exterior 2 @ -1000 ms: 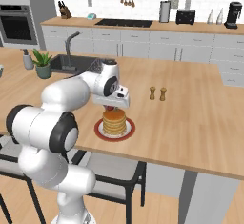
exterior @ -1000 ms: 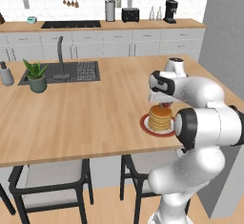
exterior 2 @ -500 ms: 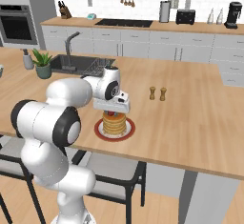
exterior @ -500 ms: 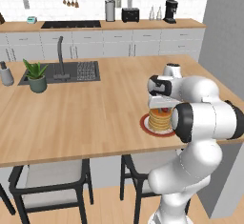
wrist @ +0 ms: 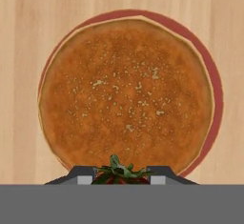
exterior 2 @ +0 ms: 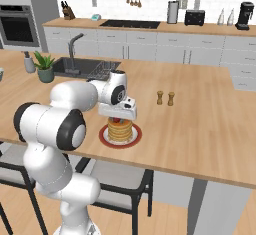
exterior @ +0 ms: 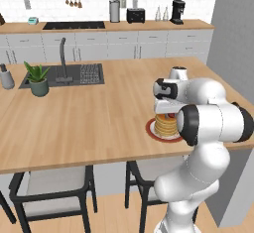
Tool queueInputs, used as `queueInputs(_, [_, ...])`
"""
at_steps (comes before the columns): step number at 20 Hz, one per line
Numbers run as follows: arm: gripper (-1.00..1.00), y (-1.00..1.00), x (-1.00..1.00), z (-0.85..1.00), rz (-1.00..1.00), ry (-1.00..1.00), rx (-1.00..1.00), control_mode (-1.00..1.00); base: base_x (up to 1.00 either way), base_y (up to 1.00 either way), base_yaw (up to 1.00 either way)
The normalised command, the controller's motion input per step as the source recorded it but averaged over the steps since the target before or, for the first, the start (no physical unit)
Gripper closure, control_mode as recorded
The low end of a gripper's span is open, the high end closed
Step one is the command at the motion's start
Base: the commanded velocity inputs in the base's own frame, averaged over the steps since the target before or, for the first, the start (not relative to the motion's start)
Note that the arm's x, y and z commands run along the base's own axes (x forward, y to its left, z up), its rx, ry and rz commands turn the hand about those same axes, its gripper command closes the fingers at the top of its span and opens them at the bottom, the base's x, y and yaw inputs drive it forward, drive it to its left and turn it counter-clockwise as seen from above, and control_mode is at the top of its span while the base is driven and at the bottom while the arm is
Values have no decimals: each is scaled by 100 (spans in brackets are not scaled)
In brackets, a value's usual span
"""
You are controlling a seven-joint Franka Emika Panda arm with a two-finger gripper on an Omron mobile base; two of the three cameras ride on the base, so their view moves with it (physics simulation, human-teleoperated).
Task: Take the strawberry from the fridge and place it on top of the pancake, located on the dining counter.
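Note:
The pancake [wrist: 126, 94] is a golden-tan stack on a red-rimmed plate [wrist: 215, 94], standing on the light-wood dining counter [exterior: 94, 113]. My gripper [wrist: 119, 176] hangs right above the stack and is shut on the strawberry [wrist: 119, 173], whose red flesh and green leaves show between the fingertips. In the right base view the strawberry [exterior 2: 116, 120] sits just over the top of the pancake [exterior 2: 120, 130], under the hand. The left base view has the pancake [exterior: 166, 125] partly behind my arm. The fridge is out of view.
Salt and pepper shakers [exterior 2: 165, 98] stand beyond the plate. A dark sink [exterior: 64, 76] with a faucet and a potted plant [exterior: 37, 78] lie to the left on the counter. Dark-framed chairs [exterior: 52, 190] line the near edge.
The hand has sunk a little toward the pancake, carrying the strawberry with it. The grip stays the same.

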Motion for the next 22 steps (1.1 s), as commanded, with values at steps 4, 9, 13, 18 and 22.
queueInputs(4, [100, 0, 5, 2, 0, 0, 0, -100, 0, 0, 0])
queueInputs(9, [100, 0, 32, 0, 0, 0, 0, -100, 0, 0, 0])
queueInputs(13, [100, 0, 26, 0, 0, 0, 0, -100, 0, 0, 0])
queueInputs(18, [100, -1, -6, 0, 0, -1, 0, -100, 0, 0, 0])
queueInputs(22, [100, 0, 1, -2, 0, 0, 0, -100, 0, 0, 0])
